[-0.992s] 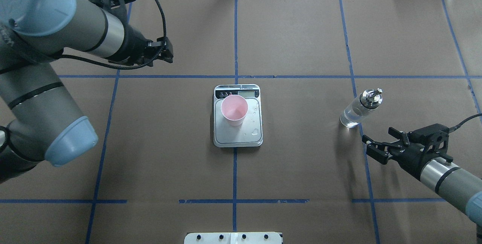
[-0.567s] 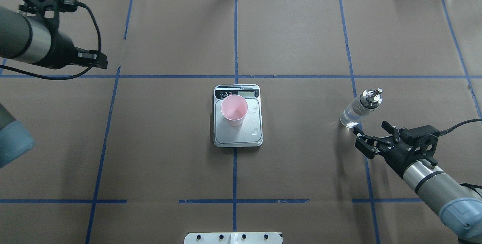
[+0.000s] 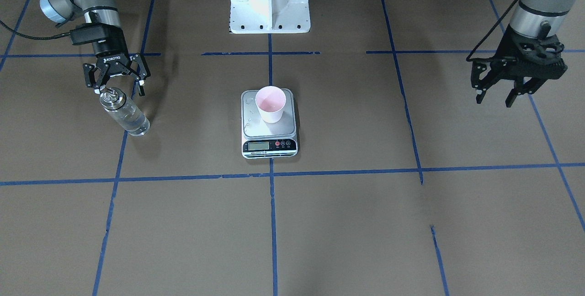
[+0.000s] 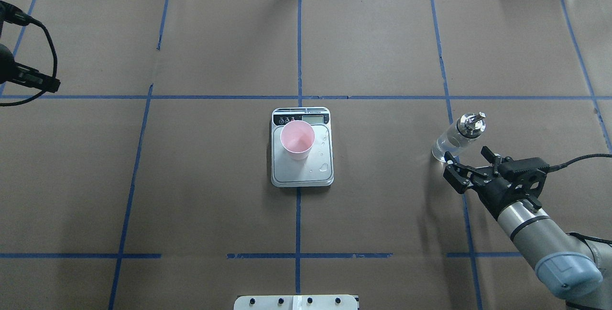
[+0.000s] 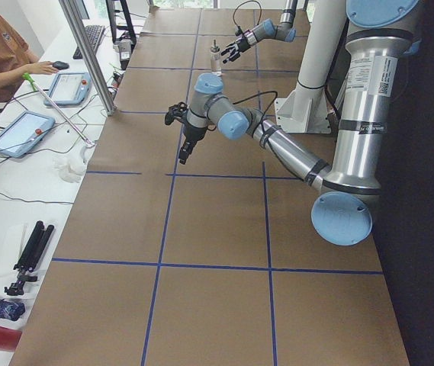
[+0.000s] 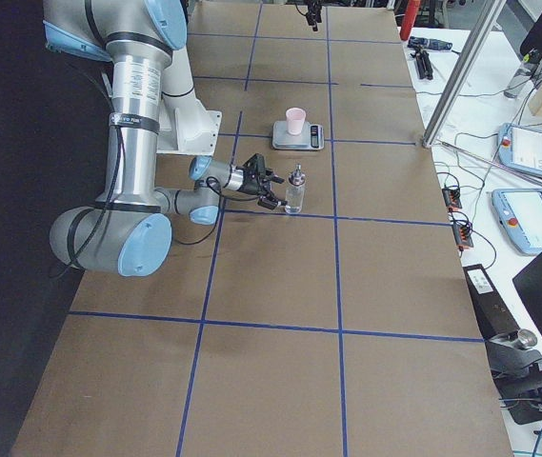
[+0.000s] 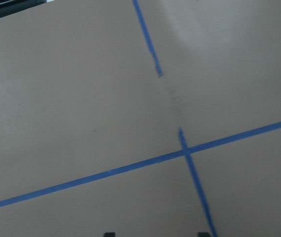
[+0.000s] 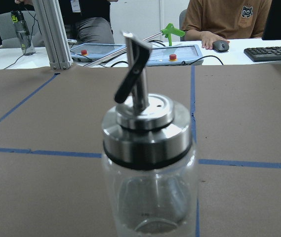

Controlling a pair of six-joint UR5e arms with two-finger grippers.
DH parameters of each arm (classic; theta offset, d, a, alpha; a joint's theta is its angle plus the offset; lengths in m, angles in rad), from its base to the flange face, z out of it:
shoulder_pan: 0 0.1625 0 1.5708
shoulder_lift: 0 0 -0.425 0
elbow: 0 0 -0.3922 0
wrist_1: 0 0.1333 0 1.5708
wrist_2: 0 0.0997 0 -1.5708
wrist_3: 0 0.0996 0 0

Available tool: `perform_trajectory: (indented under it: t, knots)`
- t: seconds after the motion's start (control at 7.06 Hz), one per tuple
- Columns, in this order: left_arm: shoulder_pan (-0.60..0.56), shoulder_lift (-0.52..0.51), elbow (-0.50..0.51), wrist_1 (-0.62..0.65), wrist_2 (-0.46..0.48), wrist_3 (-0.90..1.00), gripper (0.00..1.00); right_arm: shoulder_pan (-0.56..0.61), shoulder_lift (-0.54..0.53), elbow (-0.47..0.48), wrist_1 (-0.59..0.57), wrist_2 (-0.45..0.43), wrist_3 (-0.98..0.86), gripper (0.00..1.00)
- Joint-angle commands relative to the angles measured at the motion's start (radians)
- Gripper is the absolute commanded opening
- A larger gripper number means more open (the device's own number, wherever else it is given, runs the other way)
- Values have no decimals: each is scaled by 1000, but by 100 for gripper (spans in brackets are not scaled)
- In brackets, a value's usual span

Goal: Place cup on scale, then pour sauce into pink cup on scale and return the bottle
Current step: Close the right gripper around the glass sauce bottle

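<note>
Shows a pink cup [image 4: 297, 138] standing upright near the middle of a steel scale [image 4: 306, 175], itself at the centre of a paper-covered table [image 4: 382, 214]. Shows a few drops [image 4: 324, 167] lying on the bare steel beside the cup. Shows a glass bottle [image 4: 454, 141] upright and well apart from the scale, on the robot's right, with clear sauce [image 3: 135, 124] in its lower part and a spout on top. Places the right claw [image 3: 118, 88] just beside the bottle, spread wide and holding nothing. Cannot tell whether the fingers already flank the glass. Fills the right wrist view with the metal cap and spout, near centre. Leaves the left claw [image 3: 494, 98] far off on the other side, hanging above the table, partly open and empty.

Judged as the reach for the bottle, with pouring and return not yet done. To do it well:
- Keep lined up on the bottle.
- Come in below the cap.
- Close on the glass body, not the slick cap or spout.
- Close gently and squarely to avoid tipping it.
- Lift straight up before carrying toward the cup.
</note>
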Motion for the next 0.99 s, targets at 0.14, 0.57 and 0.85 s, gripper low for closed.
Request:
perform_trajectory:
  t: [0.14, 0.57, 0.85]
  knots:
    - [-60, 9, 39, 0, 0, 134, 69, 1, 26, -5, -87, -21, 93, 99]
    - [-59, 9, 41, 0, 0, 131, 70, 1, 52, -45, -121, -24, 93, 100]
    - [-59, 8, 39, 0, 0, 123, 70, 4, 127, -135, -121, -48, 93, 100]
